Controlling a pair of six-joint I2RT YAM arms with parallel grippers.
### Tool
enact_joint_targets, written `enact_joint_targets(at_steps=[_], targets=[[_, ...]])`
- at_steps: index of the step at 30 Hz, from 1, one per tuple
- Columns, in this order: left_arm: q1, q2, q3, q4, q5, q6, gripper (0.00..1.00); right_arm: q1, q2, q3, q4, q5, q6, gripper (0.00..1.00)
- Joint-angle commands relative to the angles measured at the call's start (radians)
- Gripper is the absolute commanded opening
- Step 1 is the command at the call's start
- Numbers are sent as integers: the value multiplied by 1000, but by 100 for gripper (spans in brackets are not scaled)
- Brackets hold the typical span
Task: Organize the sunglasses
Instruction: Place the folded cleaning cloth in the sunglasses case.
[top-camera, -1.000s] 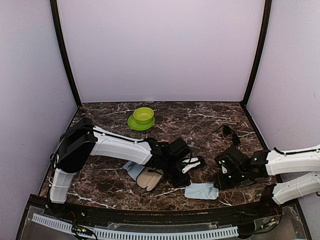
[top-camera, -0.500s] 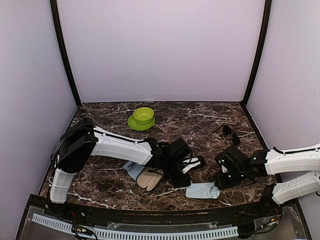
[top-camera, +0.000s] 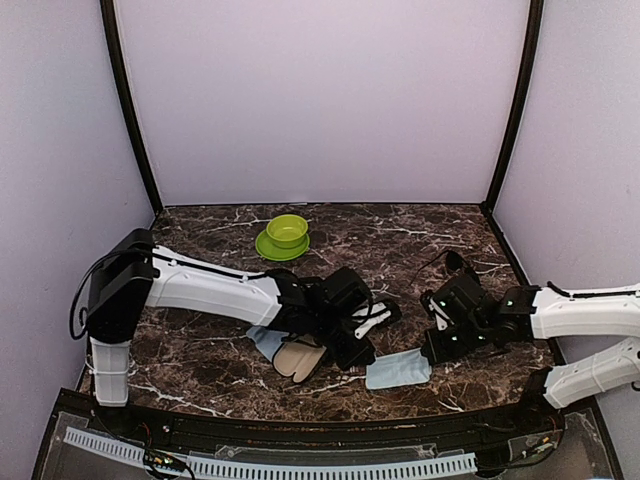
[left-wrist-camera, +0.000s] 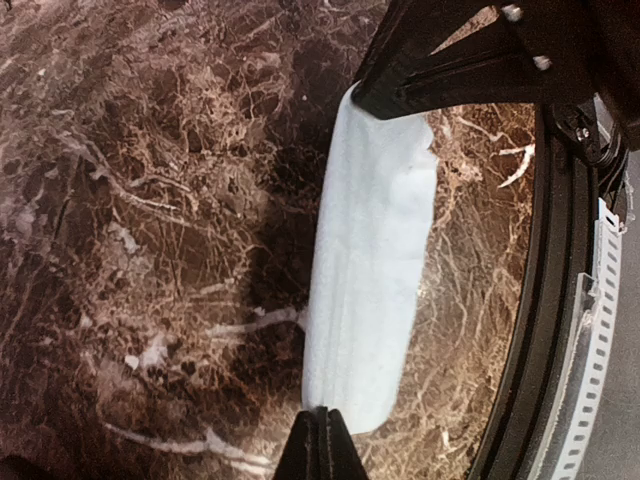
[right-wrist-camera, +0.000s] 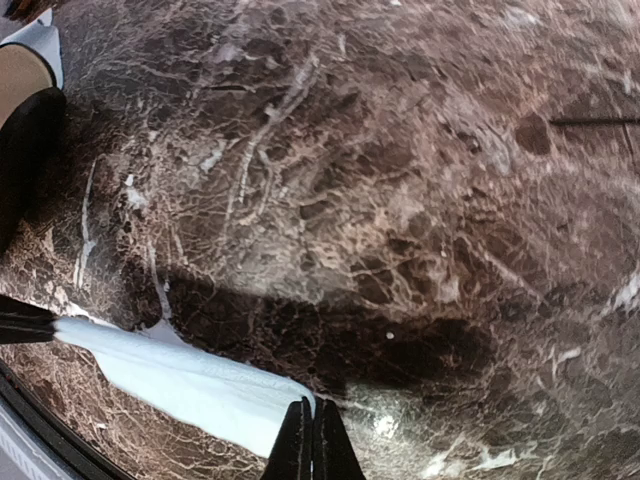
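Top external: thin black-wire sunglasses (top-camera: 455, 264); left tool (left-wrist-camera: 320, 441) and right tool (right-wrist-camera: 311, 436) pinch cloth (top-camera: 398, 370).

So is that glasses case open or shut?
Open: the case lies on the table with its tan lining facing up, edged in black.

The table (top-camera: 420, 225) is dark brown marble with white and tan veins. The cloth (left-wrist-camera: 365, 280), pinched between the black tips of the left gripper (left-wrist-camera: 320, 445) and the right gripper (right-wrist-camera: 312, 435), is a plain, very pale blue. Just beside the left gripper, the case (top-camera: 298, 357) is beige with a dark brown edge. Far beyond that gripper, the bowl (top-camera: 287, 230) and the plate (top-camera: 268, 248) are lime green. Beyond the right gripper, the sunglasses (top-camera: 457, 263) look black. The left arm (top-camera: 200, 290) and the right arm (top-camera: 590, 312) are white with black joints.
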Motion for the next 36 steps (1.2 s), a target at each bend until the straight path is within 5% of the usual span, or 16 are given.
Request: enact_joint_targets(at_steps=[1, 36], targets=[[-18, -124, -58, 15, -60, -51, 0, -7, 47, 69, 17, 19, -86, 0], [-44, -572, -483, -40, -288, -477, 0, 16, 616, 732, -11, -241, -448, 0]])
